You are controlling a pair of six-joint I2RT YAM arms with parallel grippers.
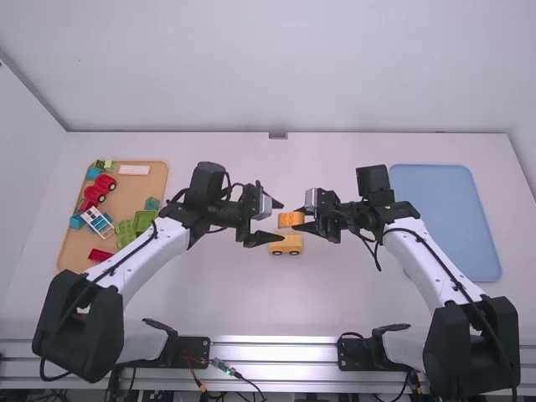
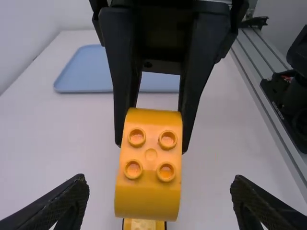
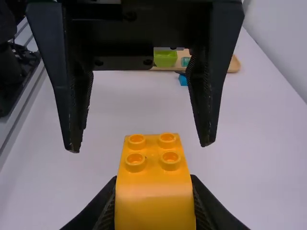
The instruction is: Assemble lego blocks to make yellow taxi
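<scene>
A white table (image 1: pixel 226 293) carries four things directly, a small blue block among them. On the robot's left lies a tan tray (image 1: pixel 130 194) with rounded corners, tilted slightly askew; on its right lies a light blue tray (image 1: pixel 444 218), also round-cornered. Between them, well apart from both, a yellow toy car base (image 1: pixel 289 244) stands upright on dark wheels.

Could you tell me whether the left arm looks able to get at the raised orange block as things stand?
Probably yes: the left pincer is open and faces the block, whose near end sticks out bare. The right pincer grips only the far end.
</scene>
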